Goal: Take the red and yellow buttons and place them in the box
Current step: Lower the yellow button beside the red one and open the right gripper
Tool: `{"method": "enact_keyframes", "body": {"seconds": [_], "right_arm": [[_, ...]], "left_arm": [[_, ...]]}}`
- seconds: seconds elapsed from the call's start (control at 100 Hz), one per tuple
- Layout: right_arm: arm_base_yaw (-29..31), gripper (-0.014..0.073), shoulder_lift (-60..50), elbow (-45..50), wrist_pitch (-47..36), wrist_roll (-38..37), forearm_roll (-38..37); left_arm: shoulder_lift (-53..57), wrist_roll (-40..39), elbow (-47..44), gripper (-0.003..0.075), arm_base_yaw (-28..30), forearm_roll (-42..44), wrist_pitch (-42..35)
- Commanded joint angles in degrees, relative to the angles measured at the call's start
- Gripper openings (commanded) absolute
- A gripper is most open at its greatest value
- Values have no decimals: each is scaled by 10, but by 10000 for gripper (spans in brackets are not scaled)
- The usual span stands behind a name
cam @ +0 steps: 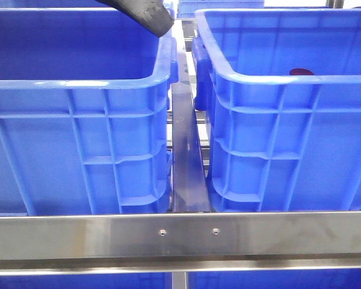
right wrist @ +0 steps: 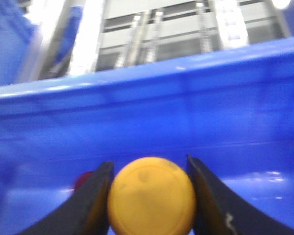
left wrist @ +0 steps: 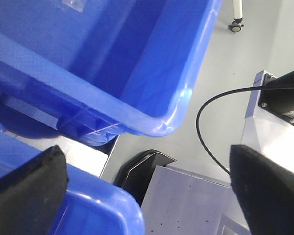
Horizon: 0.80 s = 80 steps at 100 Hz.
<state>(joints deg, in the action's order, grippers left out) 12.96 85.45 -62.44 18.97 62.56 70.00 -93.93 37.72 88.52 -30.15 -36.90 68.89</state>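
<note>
Blue crate [right wrist: 196, 103] wall behind jaw-held yellow button [right wrist: 151, 195]

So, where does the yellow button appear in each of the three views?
Front view: not visible; only a sliver of the red button shows over the right blue crate's rim.
Left wrist view: not in it; the left hand is open over crate edges.
Right wrist view: low centre, the yellow button between the right hand's fingers, the red button partly hidden behind.
Shared landmark: the blue crate wall.
</note>
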Motion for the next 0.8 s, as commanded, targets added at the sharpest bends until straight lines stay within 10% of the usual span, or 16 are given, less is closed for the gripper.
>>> {"method": "enact_keyframes", "body": {"seconds": [0.0, 0.79], "right_arm": [[-5, 199, 1, -21, -36, 17, 15], [-44, 199, 195, -113, -95, 17, 20]], "left_arm": [[25, 0, 17, 628, -5, -32, -8], [25, 0, 17, 628, -5, -32, -15]]}}
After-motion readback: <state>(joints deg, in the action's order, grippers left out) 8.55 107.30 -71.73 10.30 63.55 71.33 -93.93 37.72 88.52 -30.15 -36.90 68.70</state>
